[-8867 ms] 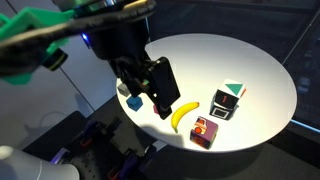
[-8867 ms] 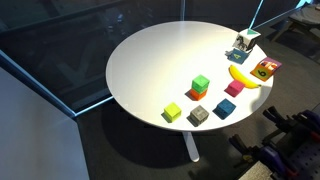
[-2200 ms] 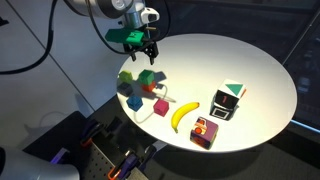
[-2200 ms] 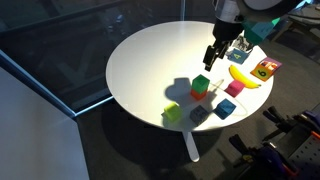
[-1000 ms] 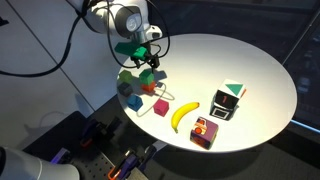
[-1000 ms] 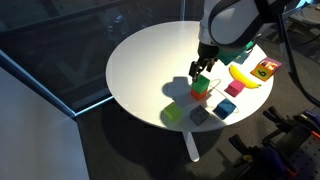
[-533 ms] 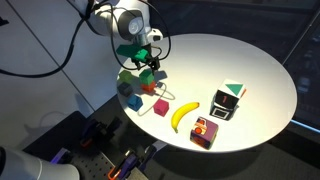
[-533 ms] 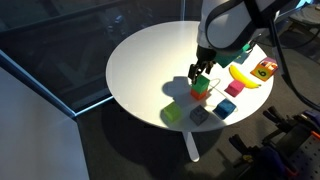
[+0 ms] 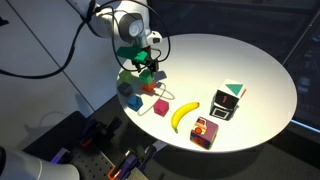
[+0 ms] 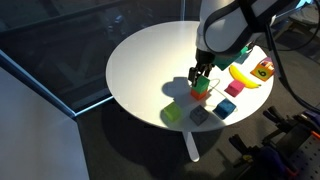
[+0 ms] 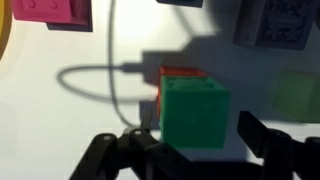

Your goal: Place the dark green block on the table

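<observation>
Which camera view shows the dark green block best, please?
The wrist view: the dark green block fills the centre, sitting on a red block, with the gripper straddling it. In both exterior views it is only a small green patch, partly hidden under the gripper.

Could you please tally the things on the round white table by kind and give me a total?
Small cubes: 6 (dark green block, red-orange cube under it, lime cube, grey cube, magenta cube, blue cube)
Banana: 1
Boxes: 3 (black box, box on it with white-and-teal top, colourful box)
Total: 10
</observation>
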You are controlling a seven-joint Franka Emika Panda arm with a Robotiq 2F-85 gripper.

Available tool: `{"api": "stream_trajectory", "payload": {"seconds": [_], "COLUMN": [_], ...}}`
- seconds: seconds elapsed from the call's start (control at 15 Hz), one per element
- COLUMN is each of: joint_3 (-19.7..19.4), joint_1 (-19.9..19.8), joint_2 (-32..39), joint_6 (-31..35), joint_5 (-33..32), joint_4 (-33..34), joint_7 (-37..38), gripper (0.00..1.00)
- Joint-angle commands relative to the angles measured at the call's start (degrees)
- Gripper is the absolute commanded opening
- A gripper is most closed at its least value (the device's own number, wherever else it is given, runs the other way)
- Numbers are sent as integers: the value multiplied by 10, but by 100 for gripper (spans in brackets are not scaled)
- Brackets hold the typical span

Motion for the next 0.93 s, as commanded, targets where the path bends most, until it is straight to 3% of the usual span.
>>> {"api": "stream_trajectory", "payload": {"seconds": [0.0, 0.2, 0.27, 0.87], "joint_3": [-3, -2, -3, -3], "joint_1": [4, 5, 6, 11], "joint_2": [8, 7, 5, -56], "joint_6": [-3, -8, -10, -106], "joint_5": [-10, -10, -13, -17], "joint_4": [14, 17, 18, 22], "joint_7": [6, 5, 7, 13], "gripper": [56, 34, 31, 28]}}
